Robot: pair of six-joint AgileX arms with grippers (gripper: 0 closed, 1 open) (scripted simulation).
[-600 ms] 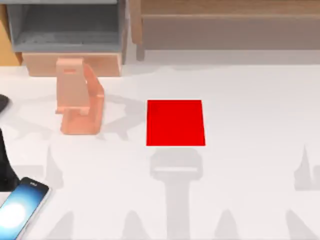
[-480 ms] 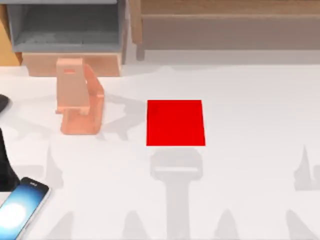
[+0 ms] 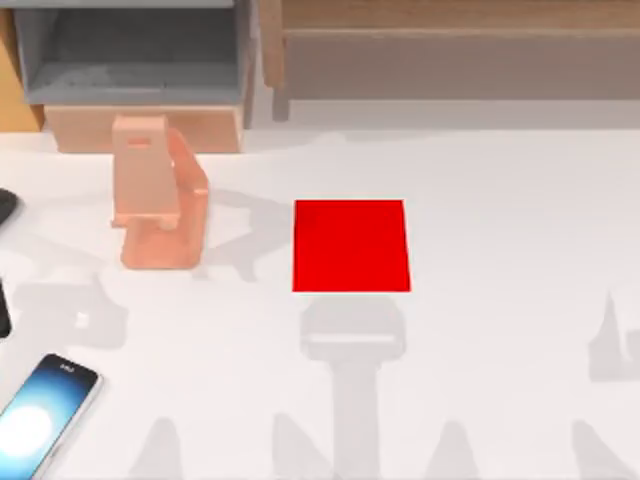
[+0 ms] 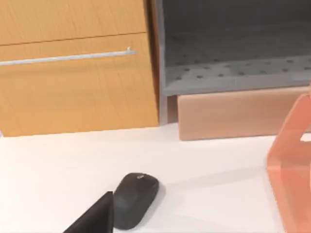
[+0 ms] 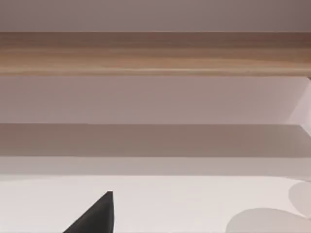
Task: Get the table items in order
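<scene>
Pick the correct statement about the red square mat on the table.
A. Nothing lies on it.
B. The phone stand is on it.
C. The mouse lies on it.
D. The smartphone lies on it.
A: the red square mat is bare; the smartphone, mouse and phone stand all sit off to the table's left.

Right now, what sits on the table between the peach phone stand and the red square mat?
Nothing: in the top view the white tabletop is bare, apart from shadows, between the translucent peach phone stand and the flat red square mat.
</scene>
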